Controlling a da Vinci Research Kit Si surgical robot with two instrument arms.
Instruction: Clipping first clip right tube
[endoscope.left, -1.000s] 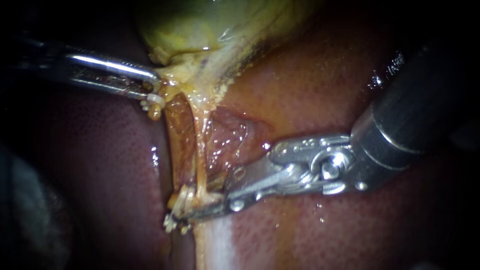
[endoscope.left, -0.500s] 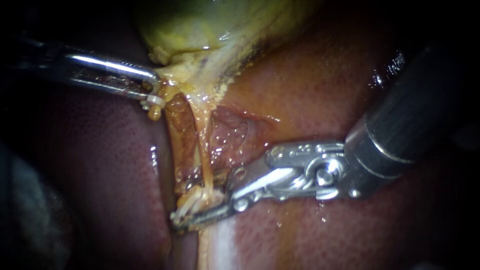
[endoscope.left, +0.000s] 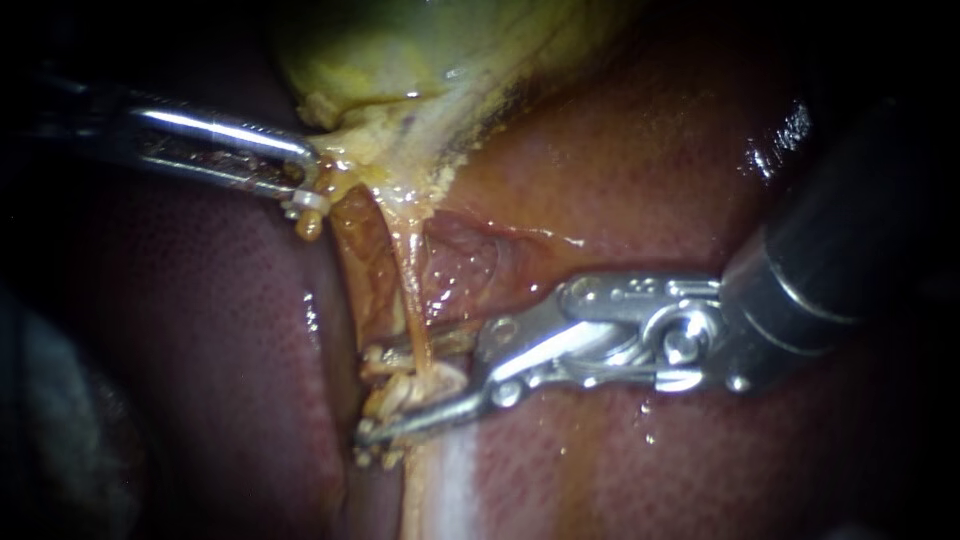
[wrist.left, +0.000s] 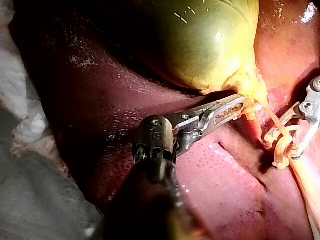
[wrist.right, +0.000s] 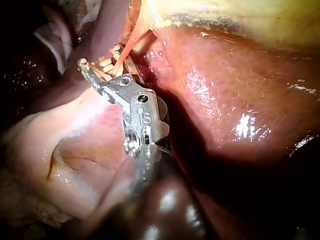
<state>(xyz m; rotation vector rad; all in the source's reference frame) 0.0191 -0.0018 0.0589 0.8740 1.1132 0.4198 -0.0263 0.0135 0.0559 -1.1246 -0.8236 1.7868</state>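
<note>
Endoscope view: left instrument (endoscope.left: 305, 188) is gripping the yellow neck of the gallbladder (endoscope.left: 400, 50), end effector clamped on it. It is holding the right tube (endoscope.left: 408, 290) stretched down over the liver (endoscope.left: 650, 180). Right instrument (endoscope.left: 368, 395) is straddling the tube's lower end. Its end effector is standing apart, with a gap between the jaws and a pale clip (endoscope.left: 405, 392) lying in that gap against the tube.

Judgement: the tube is looking thin, soft, wet and easily torn. It is calling for a square bite low on its span, with no pulling.

Against one second ago, the right jaws are standing wider apart and sitting slightly back along the shaft. The left instrument is unchanged.

Left wrist view: the neck grip is showing the same, and the clip is sitting at the tube, ahead of the left instrument.

Right wrist view: the tube is passing between the parted jaws.
</note>
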